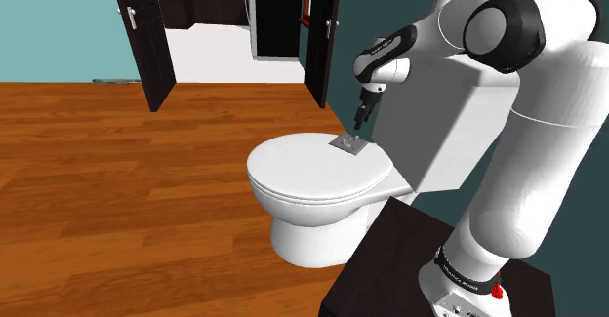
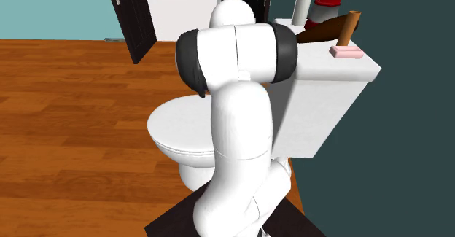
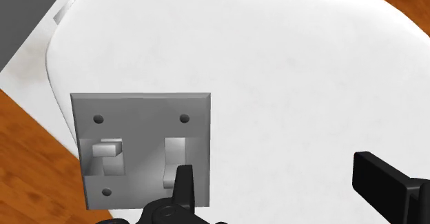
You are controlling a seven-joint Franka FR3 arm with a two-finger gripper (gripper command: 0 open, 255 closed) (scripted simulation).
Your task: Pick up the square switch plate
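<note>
A grey square switch plate [image 1: 349,144] with two toggles lies flat on the closed white toilet lid [image 1: 307,169], near the lid's back edge by the tank. My black gripper [image 1: 361,118] hangs just above it, pointing down. In the wrist view the plate [image 3: 141,147] sits off to one side: one finger [image 3: 183,186] stands over the plate's edge and the other finger [image 3: 382,188] is far out over bare lid [image 3: 289,85]. The gripper [image 3: 282,188] is open, with nothing between the fingers.
The white tank [image 1: 439,120] rises right behind the plate. On the tank top [image 2: 321,60] lie a pink bar [image 2: 345,52] and a brown handle [image 2: 348,28]. My arm [image 2: 237,111] hides the plate in the second exterior view. Wooden floor [image 1: 117,169] and dark open doors [image 1: 146,32] lie beyond.
</note>
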